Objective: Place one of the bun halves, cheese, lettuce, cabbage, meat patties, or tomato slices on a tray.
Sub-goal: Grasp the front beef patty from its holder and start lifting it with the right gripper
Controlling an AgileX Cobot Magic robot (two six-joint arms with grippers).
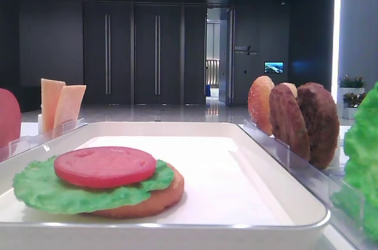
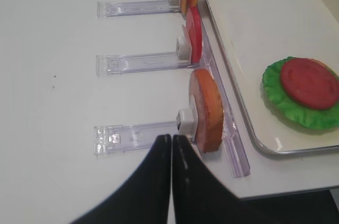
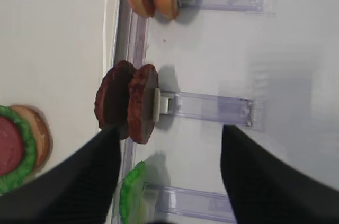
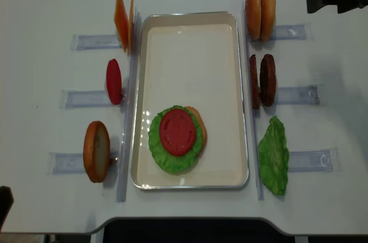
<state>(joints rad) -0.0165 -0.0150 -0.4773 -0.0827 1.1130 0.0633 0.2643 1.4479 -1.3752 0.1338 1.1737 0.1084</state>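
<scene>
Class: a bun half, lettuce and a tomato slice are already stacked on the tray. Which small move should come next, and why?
Probably lower the right gripper, jaws open, onto the nearer of the two meat patties. They stand upright in their rack just below it, and the stack on the tray has no patty yet.

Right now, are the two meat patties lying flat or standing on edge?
Standing on edge. The meat patties stand side by side in a clear rack, right of the tray.

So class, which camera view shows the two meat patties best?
The overhead exterior view: both meat patties stand upright, whole, in their rack beside the tray. The right wrist view shows them partly behind a finger, the low exterior view side-on and overlapping, the left wrist view not at all.
</scene>
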